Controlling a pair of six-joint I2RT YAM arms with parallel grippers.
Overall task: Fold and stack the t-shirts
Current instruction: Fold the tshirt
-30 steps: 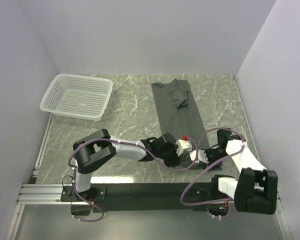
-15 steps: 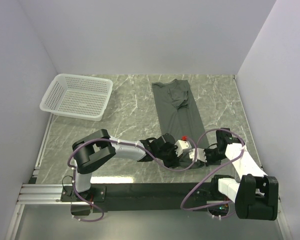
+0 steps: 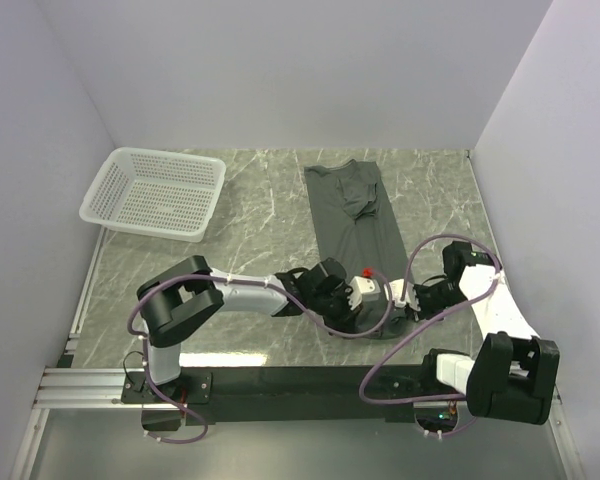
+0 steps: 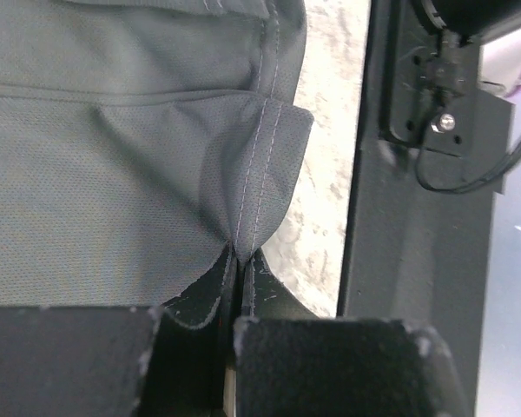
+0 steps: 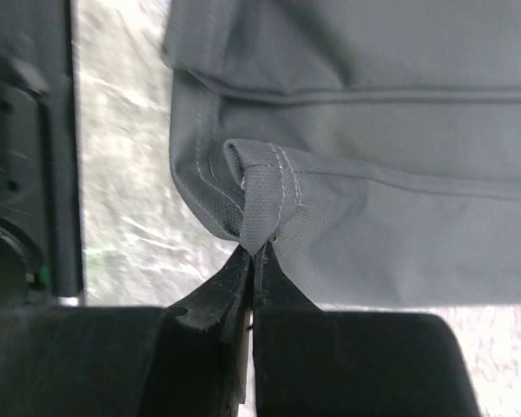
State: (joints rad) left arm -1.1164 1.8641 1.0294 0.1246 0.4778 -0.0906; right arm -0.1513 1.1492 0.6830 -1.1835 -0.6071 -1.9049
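Pinching the dark grey-green t-shirt [image 3: 352, 215] at its near hem: left tool [image 4: 238, 261] pressed together on one stitched corner, right tool [image 5: 255, 254] likewise on the other. Lying as a long narrow strip on the marble surface [image 3: 250, 240], collar far, hem at the near side, well apart from the white mesh basket [image 3: 155, 190]. Probably light, limp, grippy knit. Best held by the doubled hem seam, both corners level against sagging.

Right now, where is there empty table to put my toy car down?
Bare marble lies between the white mesh basket and the t-shirt, and nearer, left of the left arm. A thin strip runs right of the t-shirt. Crowded: the near hem, where the left gripper and right gripper pinch it.
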